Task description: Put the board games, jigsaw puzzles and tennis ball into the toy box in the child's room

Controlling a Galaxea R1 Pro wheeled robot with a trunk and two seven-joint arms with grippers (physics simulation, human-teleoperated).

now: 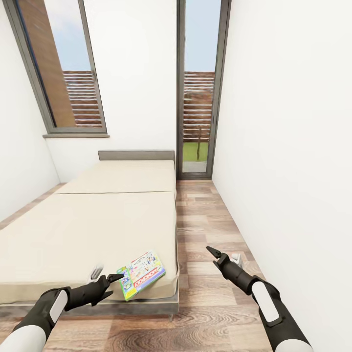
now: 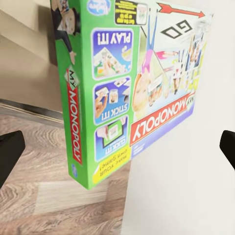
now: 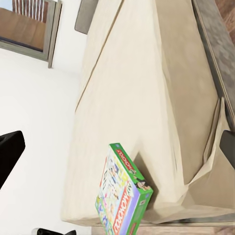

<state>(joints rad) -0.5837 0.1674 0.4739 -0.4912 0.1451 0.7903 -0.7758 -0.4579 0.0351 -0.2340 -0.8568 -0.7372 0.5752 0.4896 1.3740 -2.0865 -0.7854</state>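
Child's room (image 1: 142,88): white walls, tall grey-framed windows, wood-plank floor (image 1: 205,234).

Bed (image 1: 88,230): cream mattress in two sections, grey headboard at the far end; it serves as the landmark below.

Board game (image 1: 142,275): green Monopoly box, lying flat on the bed's near corner, one end overhanging the edge beside the floor. Probably left there for a grasp at the overhang.

Right gripper (image 1: 224,255): over the floor, well apart from the bed; fingers apart, holding nothing, likely kept clear.

Left gripper (image 1: 109,277): at the bed's near edge, just beside the game; fingers spread wide with the box between and ahead of them, seemingly lined up to close on it.
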